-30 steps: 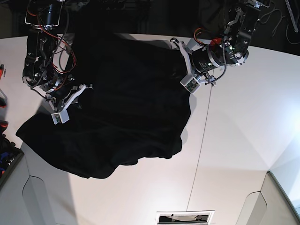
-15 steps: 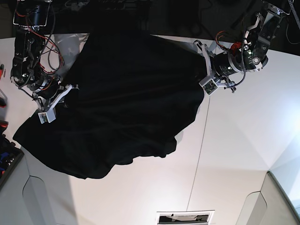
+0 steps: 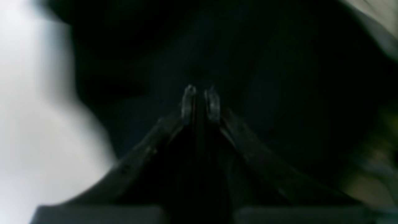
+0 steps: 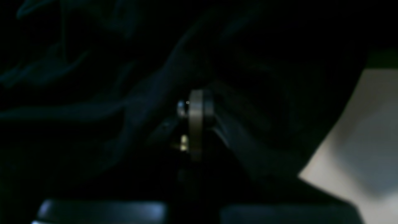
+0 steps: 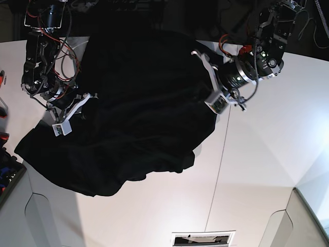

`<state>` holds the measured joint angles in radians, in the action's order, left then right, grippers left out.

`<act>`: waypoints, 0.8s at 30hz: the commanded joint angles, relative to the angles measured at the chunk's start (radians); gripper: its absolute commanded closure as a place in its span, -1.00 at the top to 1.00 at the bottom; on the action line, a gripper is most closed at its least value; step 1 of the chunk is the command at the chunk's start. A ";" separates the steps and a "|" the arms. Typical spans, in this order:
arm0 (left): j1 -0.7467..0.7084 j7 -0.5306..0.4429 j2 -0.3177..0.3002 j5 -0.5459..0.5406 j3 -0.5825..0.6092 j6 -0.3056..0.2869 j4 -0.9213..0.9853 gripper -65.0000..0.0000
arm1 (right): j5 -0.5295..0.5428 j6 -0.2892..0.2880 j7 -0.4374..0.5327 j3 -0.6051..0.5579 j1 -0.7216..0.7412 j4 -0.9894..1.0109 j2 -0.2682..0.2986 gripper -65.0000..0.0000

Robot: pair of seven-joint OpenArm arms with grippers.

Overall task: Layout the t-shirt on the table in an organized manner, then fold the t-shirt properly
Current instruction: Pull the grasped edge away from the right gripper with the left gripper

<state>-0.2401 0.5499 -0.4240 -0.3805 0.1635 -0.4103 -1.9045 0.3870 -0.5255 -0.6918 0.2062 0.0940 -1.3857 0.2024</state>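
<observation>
The black short-sleeved cloth t-shirt (image 5: 133,113) is spreading across the upper left and middle of the base view, draping over the large white smooth tabletop (image 5: 267,154) in a broad rumpled sheet whose lower edge is sagging into loose scallops; no print is showing from this side. It is looking light, limp and unlikely to slip, so it will probably follow whichever edge is pulled and crease wherever it is left slack. Sensible holds are the outer hems or shoulder corners, taken symmetrically, so that tension between the arms flattens it.

The left gripper (image 3: 200,104), at the upper right of the base view, is pinching narrowly, its pale fingertips (image 3: 188,102) nearly meeting with dark cloth around and apparently between them. The right gripper (image 4: 195,124), at the left of the base view, is fully closed and surrounded by black fabric; it seems to be gripping the shirt's edge, though the dim view is not showing the pinch itself.

Compared with half a second ago, the left gripper is sitting further toward the frame's centre and lower, and the right gripper is sitting slightly further right. The shirt's right edge is pulling inward accordingly, while its lower hem is lying much as it did.
</observation>
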 commanded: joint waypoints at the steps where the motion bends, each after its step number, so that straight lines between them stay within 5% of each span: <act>1: 0.010 -0.027 -0.011 0.008 -0.043 0.034 -0.008 -0.83 | -0.014 0.005 -0.001 0.003 0.004 -0.012 0.012 -1.00; 6: 0.010 -0.026 -0.011 -0.098 -0.240 0.048 0.090 -0.70 | -0.013 0.005 0.003 0.003 -0.006 -0.012 0.016 -1.00; 11: 0.004 0.069 -0.010 -0.268 -0.302 -0.014 0.228 0.08 | -0.012 0.005 0.003 0.003 -0.006 -0.012 0.016 -1.00; 18: -0.040 0.116 0.005 -0.357 -0.315 -0.024 0.276 0.10 | -0.002 0.005 0.003 0.003 -0.006 -0.012 0.016 -1.00; 24: -0.093 0.184 0.057 -0.474 -0.314 -0.100 0.276 0.10 | -0.002 0.005 0.003 0.003 -0.006 -0.012 0.016 -1.00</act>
<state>-0.3359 0.7170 -0.3573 -0.8577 -0.1501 -0.5064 -1.6169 0.3923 -0.5243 -0.6758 0.2062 0.0803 -1.3876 0.2077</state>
